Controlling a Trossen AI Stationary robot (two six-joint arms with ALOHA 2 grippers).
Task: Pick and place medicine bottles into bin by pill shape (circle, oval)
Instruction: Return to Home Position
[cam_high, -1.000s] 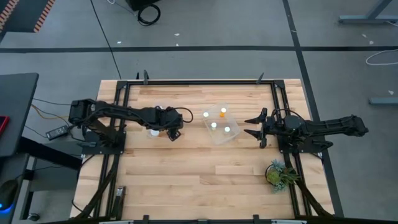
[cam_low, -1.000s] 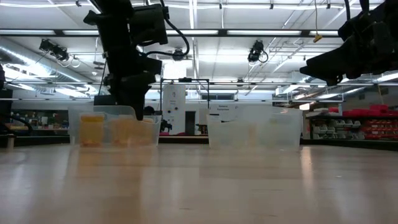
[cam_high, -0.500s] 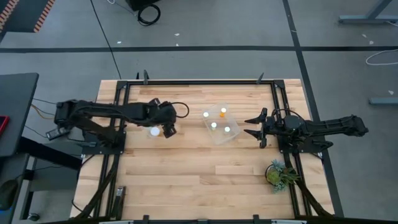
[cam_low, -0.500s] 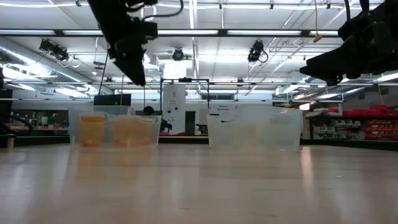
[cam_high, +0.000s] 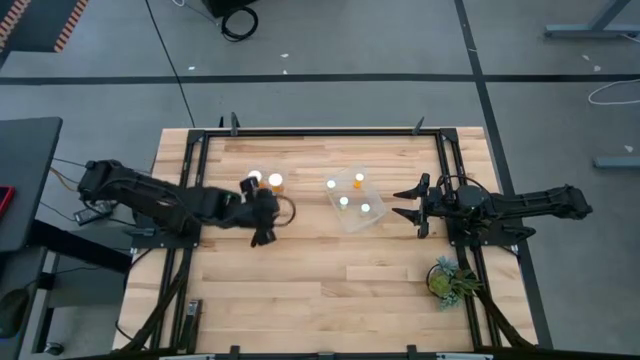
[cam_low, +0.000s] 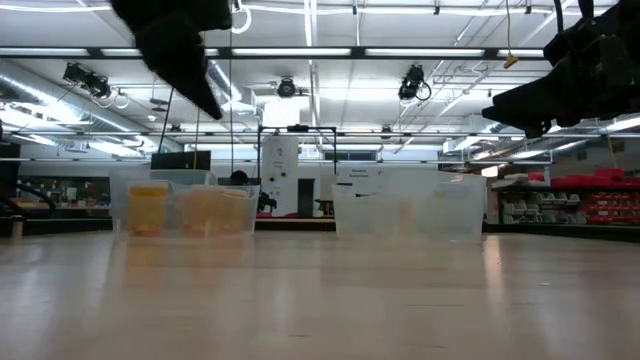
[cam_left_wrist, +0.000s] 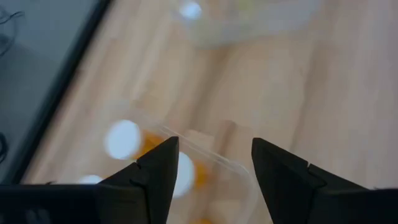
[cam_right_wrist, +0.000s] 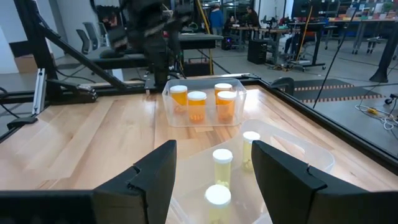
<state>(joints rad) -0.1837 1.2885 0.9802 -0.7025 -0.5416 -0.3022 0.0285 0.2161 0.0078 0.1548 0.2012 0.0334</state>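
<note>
Four orange bottles (cam_right_wrist: 197, 104), white-capped and upright, inside the left bin (cam_right_wrist: 208, 121); three paler bottles (cam_right_wrist: 222, 163) and one orange one upright in the right bin (cam_right_wrist: 298, 144), just beside the left bin. Probably light, stiff plastic with smooth, rather slippery sides (pills too small to make out here, so no telling round from oval). Best taken across the body just under the cap, squeezed gently and lifted straight up, to avoid knocking the close-packed neighbours. All eight seemingly binned, so likely no more picking needed. Over the bare wood of the table (cam_high: 320, 290), just beside the left bin, the left gripper (cam_high: 263, 235) raised high, fingers (cam_left_wrist: 155, 171) spread apart and holding nothing. Well apart from the left bin, beyond the right bin, the right gripper (cam_high: 404, 204) hanging above the table, likewise spread wide and empty. Farther again from the left bin, near a corner of the table, a small green plant (cam_high: 450, 278).
</note>
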